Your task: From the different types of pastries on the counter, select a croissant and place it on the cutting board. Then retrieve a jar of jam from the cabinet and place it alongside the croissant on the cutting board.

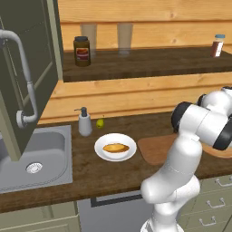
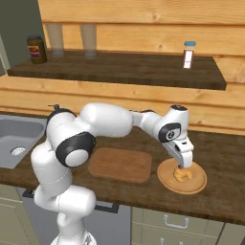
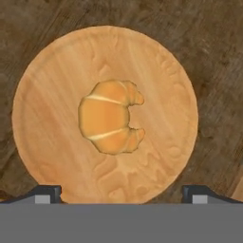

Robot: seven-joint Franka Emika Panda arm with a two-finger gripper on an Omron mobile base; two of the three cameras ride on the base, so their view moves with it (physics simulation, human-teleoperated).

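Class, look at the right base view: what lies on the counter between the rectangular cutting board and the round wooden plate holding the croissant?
Nothing: in the right base view, only a narrow strip of bare dark counter separates the cutting board from the round wooden plate holding the croissant.

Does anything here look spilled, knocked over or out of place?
Nothing stands out. The golden croissant lies centred on its round wooden plate, the rectangular wooden cutting board lies flat, and the brown jar stands upright on the shelf.

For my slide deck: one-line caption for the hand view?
Open gripper poised above a croissant on a round wooden plate.
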